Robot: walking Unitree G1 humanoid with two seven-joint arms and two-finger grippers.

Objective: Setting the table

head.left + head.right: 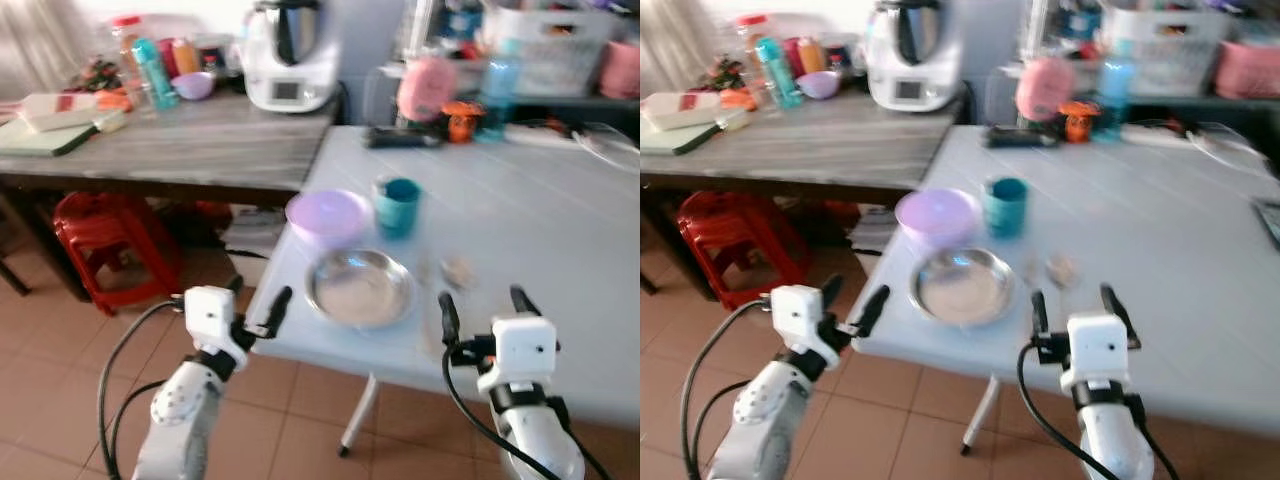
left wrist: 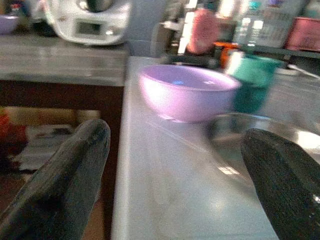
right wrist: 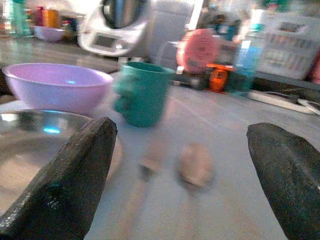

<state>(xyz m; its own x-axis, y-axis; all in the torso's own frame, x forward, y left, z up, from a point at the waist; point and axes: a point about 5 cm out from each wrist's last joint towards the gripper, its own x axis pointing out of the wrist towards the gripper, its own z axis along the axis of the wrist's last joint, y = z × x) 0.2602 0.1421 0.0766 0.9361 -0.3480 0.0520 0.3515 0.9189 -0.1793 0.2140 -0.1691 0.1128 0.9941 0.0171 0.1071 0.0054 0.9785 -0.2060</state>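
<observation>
Silver round metal plate (image 1: 360, 288) lies between the spread-fingered left gripper (image 1: 257, 307) and the likewise released right gripper (image 1: 482, 302).

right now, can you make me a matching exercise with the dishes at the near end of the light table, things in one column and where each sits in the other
Things:
1. pale purple plastic bowl
2. teal plastic cup
3. round shiny metal plate
4. red plastic stool

Places:
A. nearest the table's front edge, between the two hands
B. on the floor under the wooden table
C. at the table's left edge, behind the plate
D. just right of the bowl

Pairs: 1-C, 2-D, 3-A, 4-B
</observation>
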